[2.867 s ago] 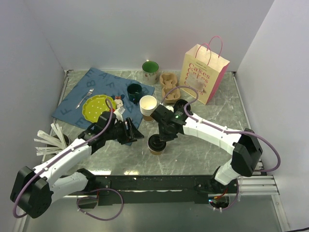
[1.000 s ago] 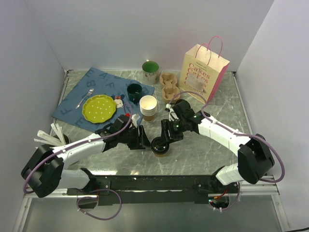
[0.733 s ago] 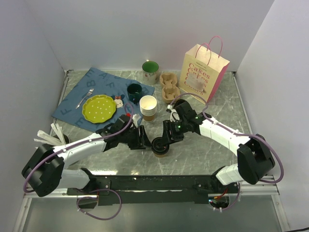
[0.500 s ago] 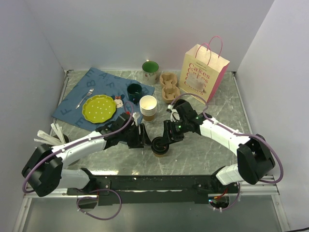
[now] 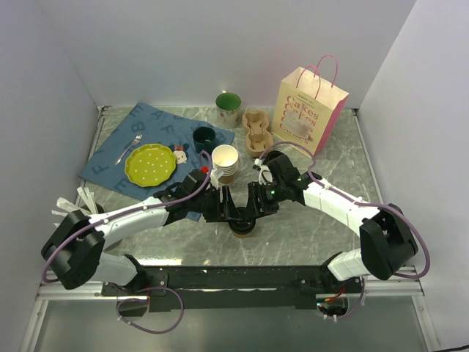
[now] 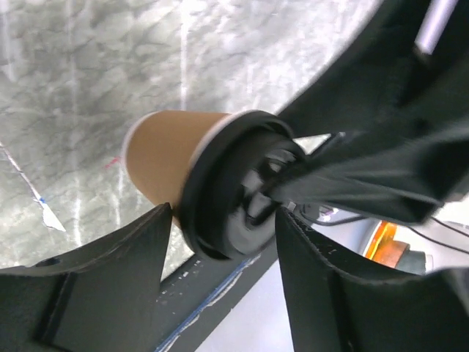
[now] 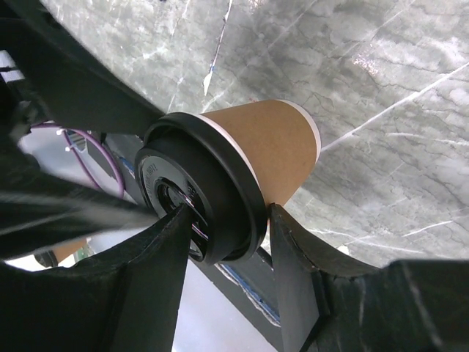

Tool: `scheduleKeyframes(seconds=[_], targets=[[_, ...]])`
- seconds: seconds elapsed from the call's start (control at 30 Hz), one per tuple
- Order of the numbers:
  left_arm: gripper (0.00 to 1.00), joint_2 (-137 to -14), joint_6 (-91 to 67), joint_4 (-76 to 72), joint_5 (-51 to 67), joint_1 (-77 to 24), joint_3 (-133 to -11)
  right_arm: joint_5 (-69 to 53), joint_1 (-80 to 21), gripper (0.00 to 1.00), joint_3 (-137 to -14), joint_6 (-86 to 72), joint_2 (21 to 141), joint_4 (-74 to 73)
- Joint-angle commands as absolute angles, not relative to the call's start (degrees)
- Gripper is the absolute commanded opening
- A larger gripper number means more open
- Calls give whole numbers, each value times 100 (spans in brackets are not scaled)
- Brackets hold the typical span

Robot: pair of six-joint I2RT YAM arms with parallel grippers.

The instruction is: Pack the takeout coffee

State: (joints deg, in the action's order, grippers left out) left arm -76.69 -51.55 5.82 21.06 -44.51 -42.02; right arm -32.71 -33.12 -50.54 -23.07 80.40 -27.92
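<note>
The takeout coffee (image 5: 242,226), a brown paper cup with a black sip lid, stands on the marble table near the front middle. My right gripper (image 5: 253,210) comes from the right and is partly open at its top. In the right wrist view (image 7: 227,216) one finger lies on the lid and the other presses the cup wall (image 7: 271,139) under the rim. My left gripper (image 5: 229,210) comes from the left. In the left wrist view (image 6: 223,220) it is open, its fingers on either side of the lid and cup (image 6: 176,161).
A stack of lidless paper cups (image 5: 225,163) stands just behind the coffee. Farther back are a pulp cup carrier (image 5: 256,132), a paper bag with pink handles (image 5: 308,111), a green mug (image 5: 228,108), a dark cup (image 5: 204,136) and a yellow-green plate (image 5: 149,163). Wooden stirrers (image 5: 73,213) lie at the left.
My left gripper has moved right, from beside the cup to around its lid. My right gripper has stayed on the cup's top. The cup has not moved.
</note>
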Motion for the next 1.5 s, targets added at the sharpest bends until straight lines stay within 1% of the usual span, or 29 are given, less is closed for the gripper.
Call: scheduleKeyframes(seconds=[0.0, 0.2, 0.37, 0.47, 0.6, 0.63, 0.77, 0.9, 1.07, 1.3, 1.47], targets=[[62, -7831, -5080, 413, 1873, -4517, -4307, -2953, -3331, 52, -5089, -2197, 8130, -2839], [61, -7813, -4966, 501, 1767, -4509, -4192, -3058, -3252, 53, -5124, -2197, 8025, -2900], [60, -7901, -4922, 562, 1731, -4509, -4140, -3462, -2998, 60, -5343, -2232, 7718, -2988], [60, -7919, -4904, 571, 1688, -4509, -4105, -3725, -2778, 62, -5502, -2241, 7586, -3102], [59, -7980, -4860, 606, 1705, -4509, -4104, -3876, -2585, 62, -5642, -2197, 7445, -3217], [59, -7989, -4852, 615, 1705, -4509, -4113, -3876, -2549, 62, -5643, -2197, 7392, -3252], [59, -8103, -4808, 668, 1749, -4509, -4201, -3850, -2373, 54, -5485, -2145, 7339, -3261], [59, -8147, -4764, 721, 1758, -4509, -4298, -3858, -2259, 51, -5362, -1943, 7523, -3252], [59, -8244, -4729, 826, 1802, -4509, -4359, -4025, -2206, 45, -5186, -1837, 7831, -3059], [58, -8297, -4729, 844, 1819, -4509, -4342, -4315, -2215, 42, -4887, -1775, 8103, -2751], [57, -8376, -4763, 861, 1723, -4509, -4280, -4035, -2206, 34, -4588, -1845, 8253, -2505]])
